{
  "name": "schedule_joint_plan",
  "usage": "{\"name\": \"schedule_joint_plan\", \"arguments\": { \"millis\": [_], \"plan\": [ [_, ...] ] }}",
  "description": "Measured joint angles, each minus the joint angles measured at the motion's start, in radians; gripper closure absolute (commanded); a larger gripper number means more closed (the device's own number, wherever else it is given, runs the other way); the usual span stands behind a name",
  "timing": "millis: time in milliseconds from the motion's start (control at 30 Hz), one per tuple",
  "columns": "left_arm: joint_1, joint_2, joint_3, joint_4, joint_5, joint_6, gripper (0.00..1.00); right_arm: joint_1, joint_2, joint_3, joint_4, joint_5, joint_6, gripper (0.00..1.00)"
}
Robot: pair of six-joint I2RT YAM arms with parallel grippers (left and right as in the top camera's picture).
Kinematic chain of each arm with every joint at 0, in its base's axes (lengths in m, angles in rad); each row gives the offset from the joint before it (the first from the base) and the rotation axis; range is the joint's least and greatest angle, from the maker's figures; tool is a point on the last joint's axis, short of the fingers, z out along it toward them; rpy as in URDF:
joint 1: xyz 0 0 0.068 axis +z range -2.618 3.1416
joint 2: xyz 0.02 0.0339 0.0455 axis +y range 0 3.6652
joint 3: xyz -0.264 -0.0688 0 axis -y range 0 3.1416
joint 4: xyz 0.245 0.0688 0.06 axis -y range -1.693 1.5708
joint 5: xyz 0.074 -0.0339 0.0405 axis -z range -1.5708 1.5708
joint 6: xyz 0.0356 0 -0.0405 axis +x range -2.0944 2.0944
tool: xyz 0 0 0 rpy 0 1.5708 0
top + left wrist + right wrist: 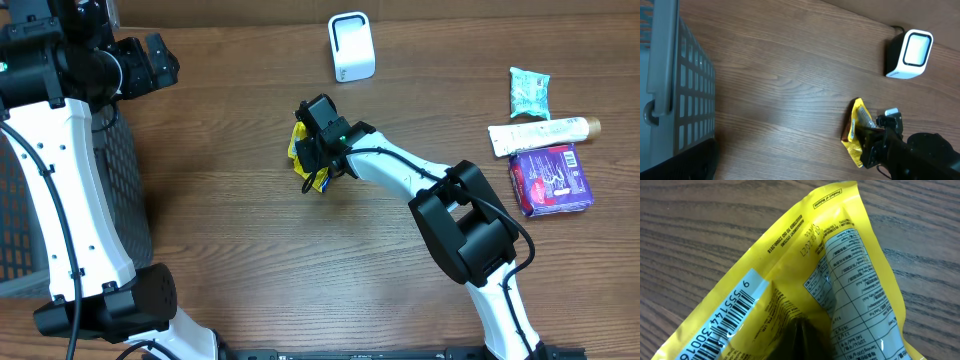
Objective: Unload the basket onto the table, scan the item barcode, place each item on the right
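Observation:
The item is a yellow snack packet [300, 150], pinched near its middle by my right gripper [318, 152] just above the table's middle. In the right wrist view the packet [790, 265] fills the frame, its foil creased into the shut fingers [801, 335]. Its barcode [722, 325] faces that camera at lower left, beside a nutrition panel. The white scanner [351, 47] stands at the back of the table, a short way behind the packet; it also shows in the left wrist view [910, 50]. My left gripper [150, 62] hangs open and empty at the far left.
A grey mesh basket [125, 200] stands along the left edge, seen also as the basket wall [687, 95]. At the right lie a teal sachet [529, 91], a white tube [542, 133] and a purple pack [552, 180].

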Motion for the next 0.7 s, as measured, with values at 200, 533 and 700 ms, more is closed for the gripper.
{"name": "schedule_joint_plan", "arguments": {
  "millis": [200, 533, 700],
  "plan": [
    [0.000, 0.000, 0.000, 0.000, 0.000, 0.000, 0.00, 0.011, 0.000, 0.015, -0.010, -0.030, 0.000, 0.55],
    [0.000, 0.000, 0.000, 0.000, 0.000, 0.000, 0.00, 0.042, 0.000, 0.114, -0.226, -0.146, 0.001, 0.46],
    [0.000, 0.000, 0.000, 0.000, 0.000, 0.000, 0.00, 0.014, -0.016, 0.146, -0.251, -0.159, 0.004, 0.48]
  ]
}}
